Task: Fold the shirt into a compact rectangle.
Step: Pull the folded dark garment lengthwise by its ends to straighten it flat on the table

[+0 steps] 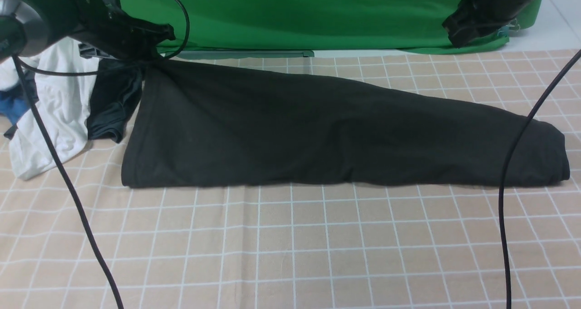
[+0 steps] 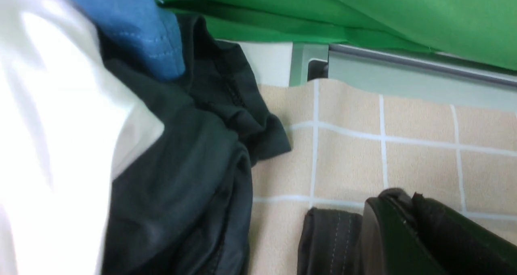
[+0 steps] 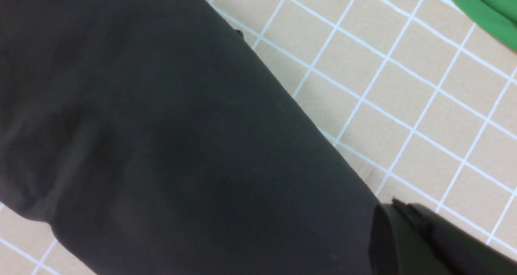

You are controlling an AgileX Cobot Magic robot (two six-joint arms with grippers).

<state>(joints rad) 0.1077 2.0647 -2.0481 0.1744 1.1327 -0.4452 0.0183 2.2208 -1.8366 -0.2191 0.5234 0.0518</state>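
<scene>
At far left, left claw point(image 1: 152, 60) pinches shirt point(image 1: 317, 132).

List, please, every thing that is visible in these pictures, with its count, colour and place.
shirt: one, black, lying long across the table's middle
white garment: one, white, heaped at far left
grey-teal garment: one, dark, between white garment and shirt
blue garment: one, blue, same heap
tablecloth: one, beige with white grid
backdrop: one, green, behind
cables: two, black, foreground
left fingers: black, shut on shirt's far left corner
right fingers: black, shut, empty, raised far right
</scene>
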